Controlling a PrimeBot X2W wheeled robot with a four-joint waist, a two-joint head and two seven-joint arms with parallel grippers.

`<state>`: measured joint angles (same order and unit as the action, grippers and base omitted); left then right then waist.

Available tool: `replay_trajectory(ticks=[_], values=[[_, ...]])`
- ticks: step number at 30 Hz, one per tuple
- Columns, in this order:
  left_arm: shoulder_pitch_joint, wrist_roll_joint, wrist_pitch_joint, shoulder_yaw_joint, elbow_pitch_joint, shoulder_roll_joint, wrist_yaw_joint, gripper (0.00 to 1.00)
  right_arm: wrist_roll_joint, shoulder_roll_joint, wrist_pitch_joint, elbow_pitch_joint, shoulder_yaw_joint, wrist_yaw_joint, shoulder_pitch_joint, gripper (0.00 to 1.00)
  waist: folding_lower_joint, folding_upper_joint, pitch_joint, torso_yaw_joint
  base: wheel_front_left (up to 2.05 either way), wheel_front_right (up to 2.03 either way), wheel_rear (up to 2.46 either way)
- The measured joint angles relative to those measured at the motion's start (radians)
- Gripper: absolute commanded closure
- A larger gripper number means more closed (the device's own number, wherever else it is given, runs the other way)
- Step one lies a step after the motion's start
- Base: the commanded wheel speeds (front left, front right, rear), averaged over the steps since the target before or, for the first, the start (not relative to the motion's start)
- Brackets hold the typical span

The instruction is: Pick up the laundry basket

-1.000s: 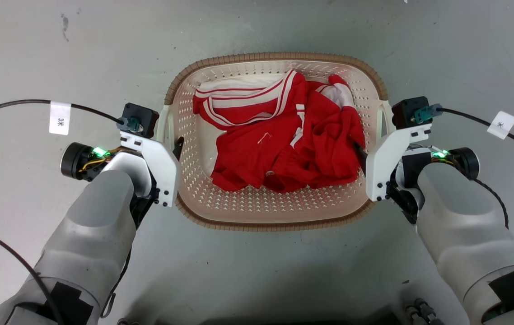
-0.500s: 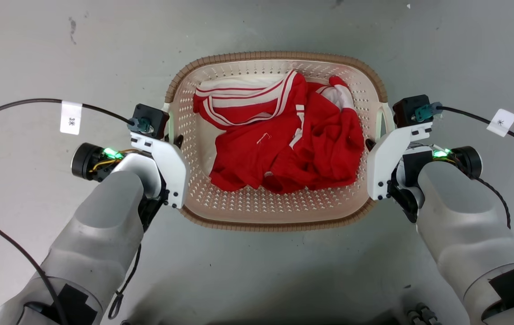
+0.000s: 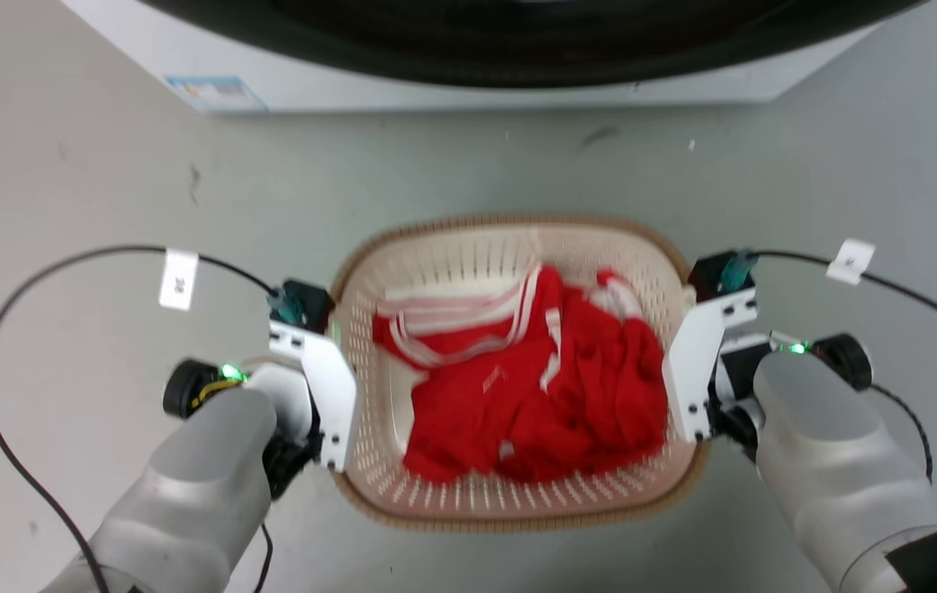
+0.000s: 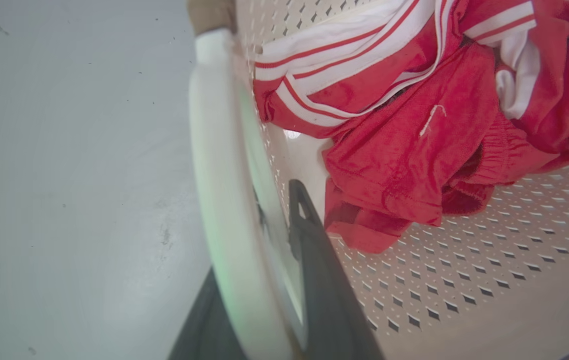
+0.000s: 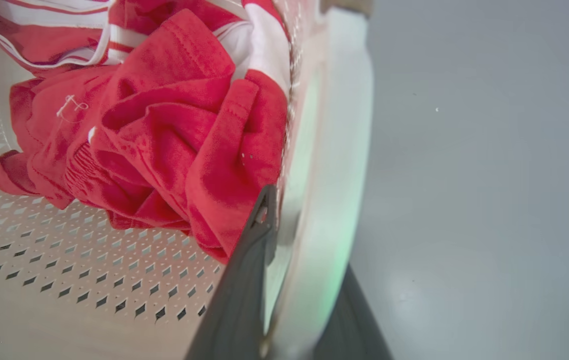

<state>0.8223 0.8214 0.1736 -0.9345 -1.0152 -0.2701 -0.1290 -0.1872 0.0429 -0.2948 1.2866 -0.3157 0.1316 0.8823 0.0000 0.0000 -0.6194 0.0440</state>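
**A:** Item one, the load?
**B:** Basket (image 3: 518,520), cream, brown rim, held straight between our two grippers. It is off the floor (image 3: 65,206).

**A:** Left gripper (image 4: 264,220)?
**B:** Clamped on the left handle (image 4: 217,150). Its inner finger (image 4: 314,260) sits inside the perforated wall, the other finger is outside, and the white bar is pinched between them.

**A:** Right gripper (image 5: 304,225)?
**B:** Same entry, mirrored. It is clenched on the right handle (image 5: 337,165), with its inner finger (image 5: 244,280) against the wall inside and the other finger outside.

**A:** Contents?
**B:** Clothes (image 3: 518,395), red with white stripes, one heap. They lie just beside both inner fingers, between our grippers.

**A:** Surroundings?
**B:** Washer (image 3: 435,82), white with a dark door rim, well ahead of both grippers and past the basket's far rim. Two black cables (image 3: 106,249), each with a white tag (image 3: 179,280), run outward from our wrists over the floor.
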Motion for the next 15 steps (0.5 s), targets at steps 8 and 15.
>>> replay_trajectory(ticks=[8,15], values=[[-0.043,0.107,0.089,-0.104,0.064,-0.049,0.000,1.00,0.009,-0.008,-0.149,-0.005,-0.011,0.000,-0.056,1.00,-0.0001,0.0000,0.179,0.000,0.00,0.00,0.00],[-0.085,0.191,0.139,-0.166,0.077,-0.072,-0.002,1.00,-0.055,-0.010,-0.247,-0.014,-0.062,0.000,-0.096,1.00,-0.0002,0.0000,0.334,0.001,0.00,0.00,0.00]])
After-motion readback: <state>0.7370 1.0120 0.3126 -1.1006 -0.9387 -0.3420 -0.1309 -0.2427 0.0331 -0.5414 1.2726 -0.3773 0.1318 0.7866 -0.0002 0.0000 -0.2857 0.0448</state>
